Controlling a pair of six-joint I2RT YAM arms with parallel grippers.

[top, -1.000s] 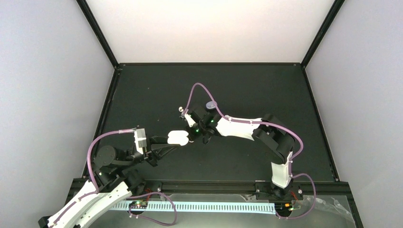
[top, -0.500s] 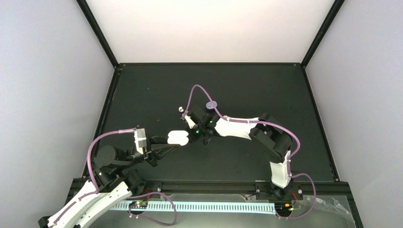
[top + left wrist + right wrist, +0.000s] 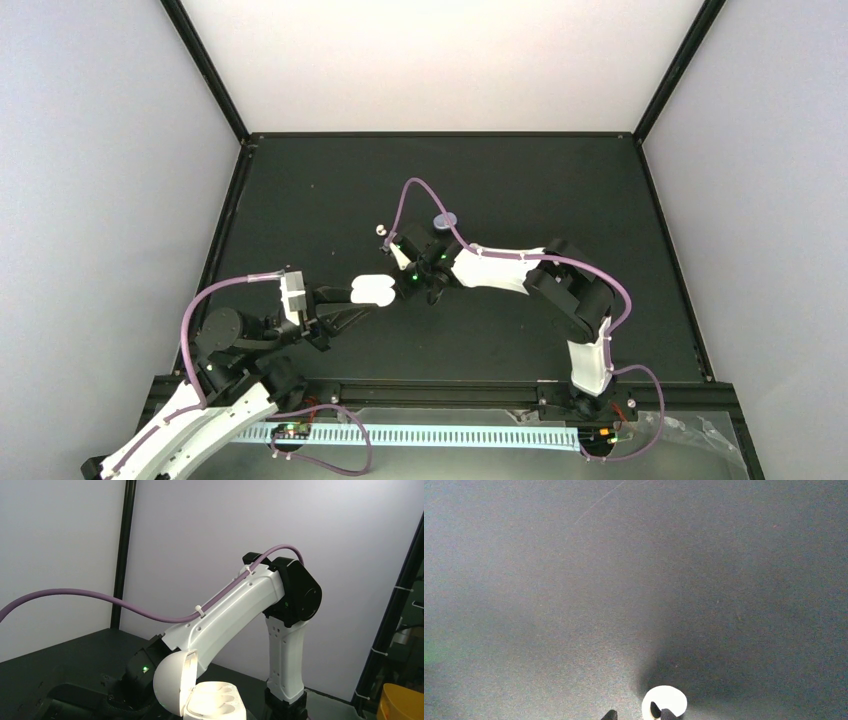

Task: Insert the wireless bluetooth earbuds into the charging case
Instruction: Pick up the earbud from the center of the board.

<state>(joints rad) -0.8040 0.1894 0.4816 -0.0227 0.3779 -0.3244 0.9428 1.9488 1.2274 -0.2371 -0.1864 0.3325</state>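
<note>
My left gripper (image 3: 345, 297) is shut on the white charging case (image 3: 375, 290) and holds it above the table. In the left wrist view the case (image 3: 216, 701) is open, its lid (image 3: 172, 682) up at the left and its wells empty. My right gripper (image 3: 428, 288) points down just right of the case. In the right wrist view it (image 3: 638, 714) is open, and a curled white earbud (image 3: 669, 698) lies on the table at its right fingertip (image 3: 666, 713). Another white earbud (image 3: 380, 229) lies farther back. A small lilac disc (image 3: 441, 220) lies behind the right wrist.
The black table (image 3: 300, 200) is walled by grey panels with black frame posts. The right arm's white forearm (image 3: 235, 605) rises right behind the case in the left wrist view. A purple cable (image 3: 408, 195) loops over the right wrist.
The right gripper has drifted slightly left and nearer to the case. The left arm and the case have hardly moved.
</note>
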